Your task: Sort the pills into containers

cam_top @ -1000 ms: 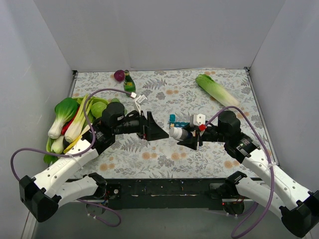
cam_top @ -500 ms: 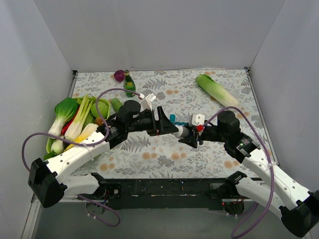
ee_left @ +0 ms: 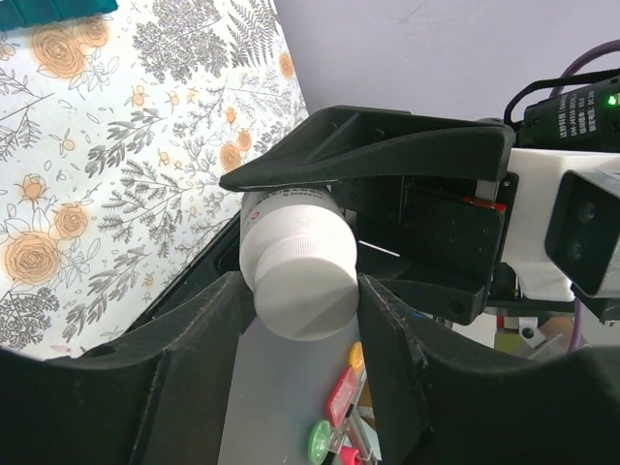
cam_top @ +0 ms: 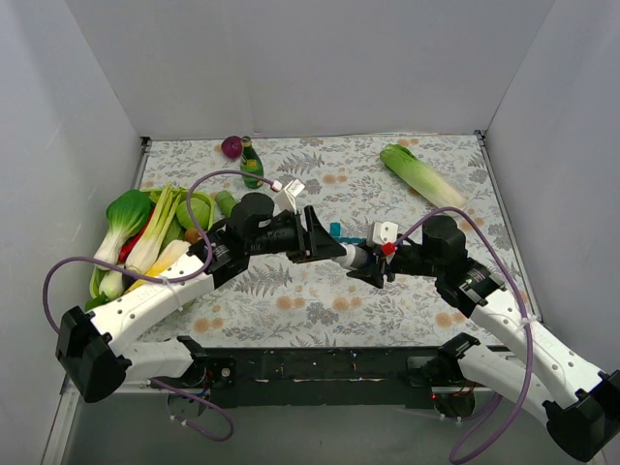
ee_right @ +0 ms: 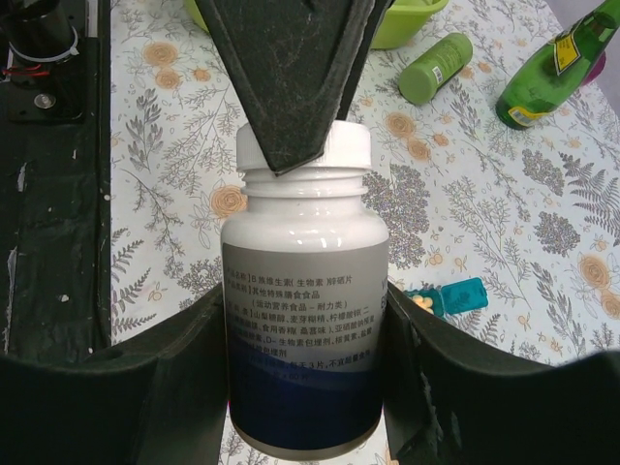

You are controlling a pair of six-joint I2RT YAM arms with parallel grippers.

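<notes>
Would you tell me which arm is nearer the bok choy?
Left. The left arm runs right beside the bok choy; the right arm lies across the table.

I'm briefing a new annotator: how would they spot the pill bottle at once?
Midway across the floral table, the right gripper and left gripper meet. The white pill bottle is clamped between them. Unlike the green bottles nearby, it is white with a grey-and-blue label.

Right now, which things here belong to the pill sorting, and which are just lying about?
Job: white pill bottle, teal pill box, left claw, right claw.
Lying about: green bottle, cabbage, bok choy, small green canister.
</notes>
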